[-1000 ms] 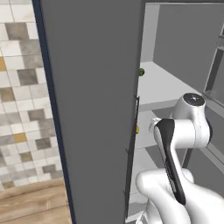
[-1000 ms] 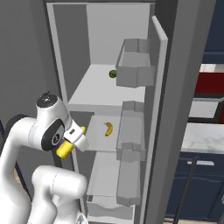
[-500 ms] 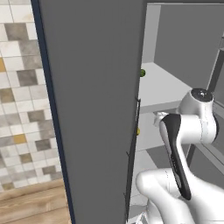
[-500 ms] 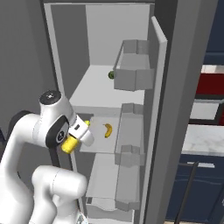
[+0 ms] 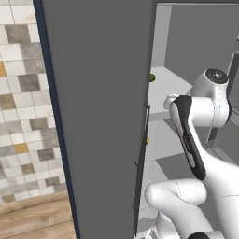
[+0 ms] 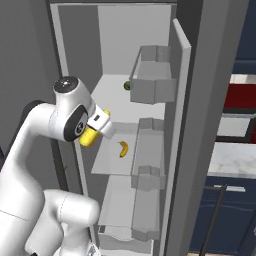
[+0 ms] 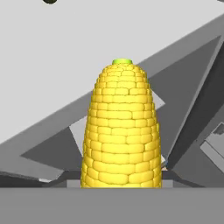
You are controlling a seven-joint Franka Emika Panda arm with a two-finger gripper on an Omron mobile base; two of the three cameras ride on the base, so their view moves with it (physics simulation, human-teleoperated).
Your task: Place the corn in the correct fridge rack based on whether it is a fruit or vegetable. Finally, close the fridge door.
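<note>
Corn (image 7: 121, 131) pinched in claw (image 6: 100, 127), at front edge of upper shelf (image 6: 111, 162), above banana's shelf. Advised: carry level, release low onto chosen rack.

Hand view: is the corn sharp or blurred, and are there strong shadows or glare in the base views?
Hand view: the corn is sharp, kernels distinct. Right base view: flat, even light, no glare, the banana crisp. Left base view: the fridge door evenly matte.
</note>
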